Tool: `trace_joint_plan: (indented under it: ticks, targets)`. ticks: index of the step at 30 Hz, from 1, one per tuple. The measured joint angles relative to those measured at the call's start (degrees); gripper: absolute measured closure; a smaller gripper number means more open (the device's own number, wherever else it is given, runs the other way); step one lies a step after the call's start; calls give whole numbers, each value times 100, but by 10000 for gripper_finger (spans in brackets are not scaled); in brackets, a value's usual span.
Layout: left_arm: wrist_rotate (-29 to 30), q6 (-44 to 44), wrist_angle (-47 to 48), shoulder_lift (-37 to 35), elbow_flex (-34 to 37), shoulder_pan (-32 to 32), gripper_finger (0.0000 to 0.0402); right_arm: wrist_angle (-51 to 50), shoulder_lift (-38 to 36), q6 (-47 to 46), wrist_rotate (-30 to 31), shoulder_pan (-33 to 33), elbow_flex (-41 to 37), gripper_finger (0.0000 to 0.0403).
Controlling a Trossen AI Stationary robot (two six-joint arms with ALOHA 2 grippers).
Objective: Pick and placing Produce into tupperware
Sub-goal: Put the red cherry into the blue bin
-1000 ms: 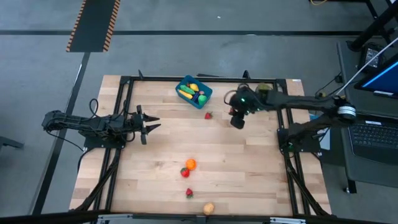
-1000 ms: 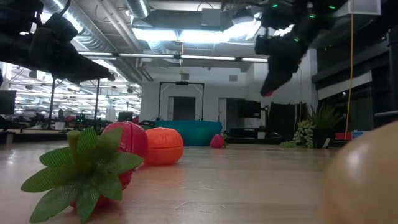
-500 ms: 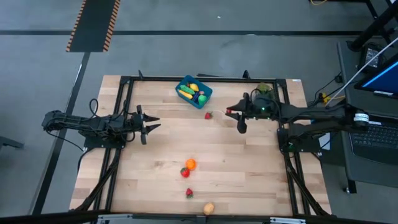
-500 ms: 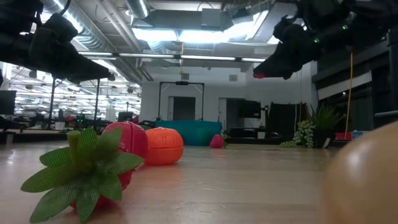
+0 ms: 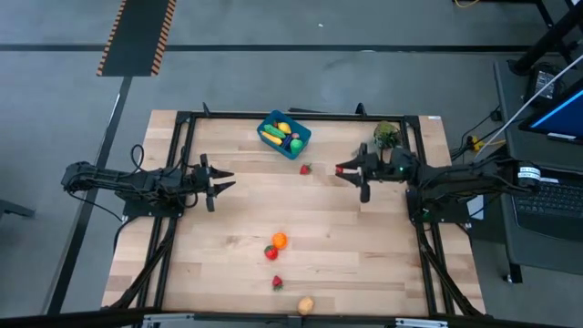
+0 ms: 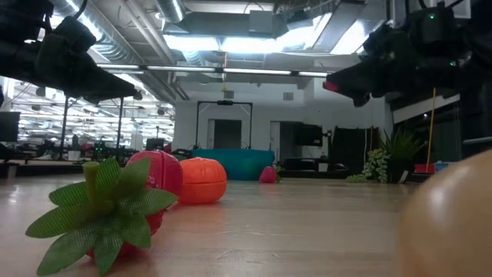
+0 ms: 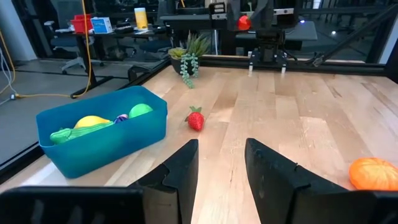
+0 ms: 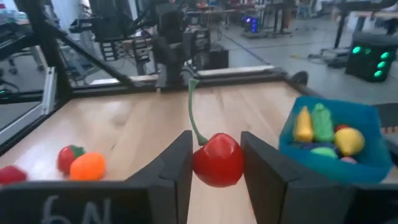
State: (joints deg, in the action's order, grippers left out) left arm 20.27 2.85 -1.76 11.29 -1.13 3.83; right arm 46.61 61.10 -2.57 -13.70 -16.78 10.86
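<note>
While the left gripper (image 5: pixel 219 182) idled, slightly parted and empty, the right gripper (image 8: pixel 217 163) pinched a cherry (image 8: pixel 217 160) across its body: probably light, rigid, slick; tupperware (image 8: pixel 367 165) lay ahead.

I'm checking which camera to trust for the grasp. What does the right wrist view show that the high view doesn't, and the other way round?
Only the right wrist view shows the held piece clearly: a red cherry with a green stem, pinched between the right gripper fingers.

Only the high view shows the whole table and a tan piece near the front edge.

Both show the blue tupperware holding produce, and the orange piece beside a red one.
</note>
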Motion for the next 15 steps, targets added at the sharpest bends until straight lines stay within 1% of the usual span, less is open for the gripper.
trace_joint_plan:
  ticks: [7, 15]
  targets:
    - [0, 0, -2, 0, 0, 0, 278, 37, 2, -18, -507, 4, -84, 285]
    - [0, 0, -4, 0, 0, 0, 278, 117, 10, 67, -560, 4, -84, 285]
